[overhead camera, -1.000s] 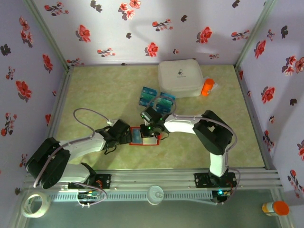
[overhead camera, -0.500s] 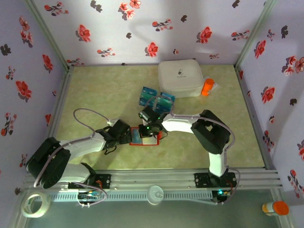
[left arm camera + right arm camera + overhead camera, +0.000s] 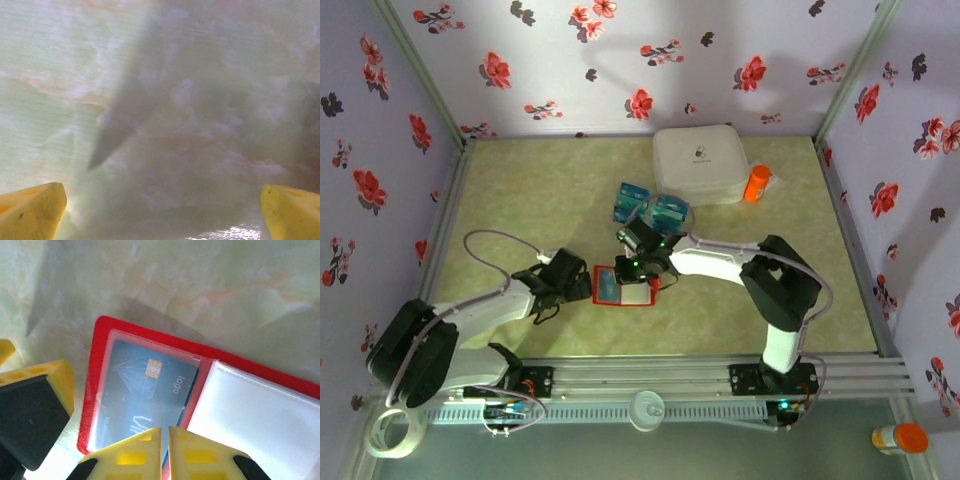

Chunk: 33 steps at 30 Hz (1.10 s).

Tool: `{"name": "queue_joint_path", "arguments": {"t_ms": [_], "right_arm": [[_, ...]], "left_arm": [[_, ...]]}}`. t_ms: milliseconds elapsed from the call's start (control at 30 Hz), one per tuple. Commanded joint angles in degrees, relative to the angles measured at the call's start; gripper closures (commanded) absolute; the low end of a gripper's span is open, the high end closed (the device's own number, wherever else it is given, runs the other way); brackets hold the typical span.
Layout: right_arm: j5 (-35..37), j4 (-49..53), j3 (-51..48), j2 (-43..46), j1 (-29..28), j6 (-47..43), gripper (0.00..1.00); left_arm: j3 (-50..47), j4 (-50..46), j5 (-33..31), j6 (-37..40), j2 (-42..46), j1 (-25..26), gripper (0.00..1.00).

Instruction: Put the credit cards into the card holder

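The red card holder [image 3: 632,294] lies open on the table between the two arms. A blue credit card [image 3: 145,390] with a gold chip sits under the clear left pocket of the card holder [image 3: 102,335]; its right pocket is pale and bare. My right gripper [image 3: 165,440] hovers over the card's near edge, jaws all but together, nothing between them. In the top view the right gripper [image 3: 640,272] is over the holder and my left gripper [image 3: 586,285] is by its left edge. The left gripper [image 3: 162,215] is wide open over bare table. About four more credit cards [image 3: 632,202] [image 3: 669,212] lie behind the holder.
A big white case [image 3: 702,163] stands at the back right with an orange bottle [image 3: 756,183] beside it. Floral walls close off the left, back and right. The table [image 3: 530,190] has free room on its left half.
My left gripper has backed a little to the left, uncovering the holder's left edge. The right arm's elbow has swung to the right while its gripper stays over the holder.
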State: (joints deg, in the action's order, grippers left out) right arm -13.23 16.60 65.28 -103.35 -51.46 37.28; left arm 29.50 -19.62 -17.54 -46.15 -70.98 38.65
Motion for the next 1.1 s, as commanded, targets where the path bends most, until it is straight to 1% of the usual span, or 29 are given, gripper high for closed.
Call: {"name": "queue_joint_path", "arguments": {"t_ms": [0,167,367,567,833,1067], "right_arm": [[1.4,1.0,-2.7,4.0,2.1,1.8,0.87],[0.7,0.5,-5.6,6.3,4.4,2.1,0.87],[-0.5,0.9,-6.0,5.6,6.1,1.0,0.87],[-0.9,3.0,-4.6,4.6,8.4,-1.5,0.87],[-2.6,4.5,-2.9,2.9,9.8,-3.1,0.89],[-4.5,3.1,-3.4,1.9,9.8,-2.4,0.91]], "left_arm": [[1.8,-6.1,0.1,0.5,2.8,-1.2,0.0],[5.6,-9.6,1.6,0.4,5.7,-1.6,0.0],[9.4,-6.9,6.4,-1.7,3.7,-1.0,0.0],[14.2,-3.5,7.1,-3.9,-1.7,3.8,0.0],[14.4,2.3,6.7,-6.9,-5.0,9.2,0.0],[15.1,1.6,4.0,-5.7,-9.2,12.9,0.0]]}}
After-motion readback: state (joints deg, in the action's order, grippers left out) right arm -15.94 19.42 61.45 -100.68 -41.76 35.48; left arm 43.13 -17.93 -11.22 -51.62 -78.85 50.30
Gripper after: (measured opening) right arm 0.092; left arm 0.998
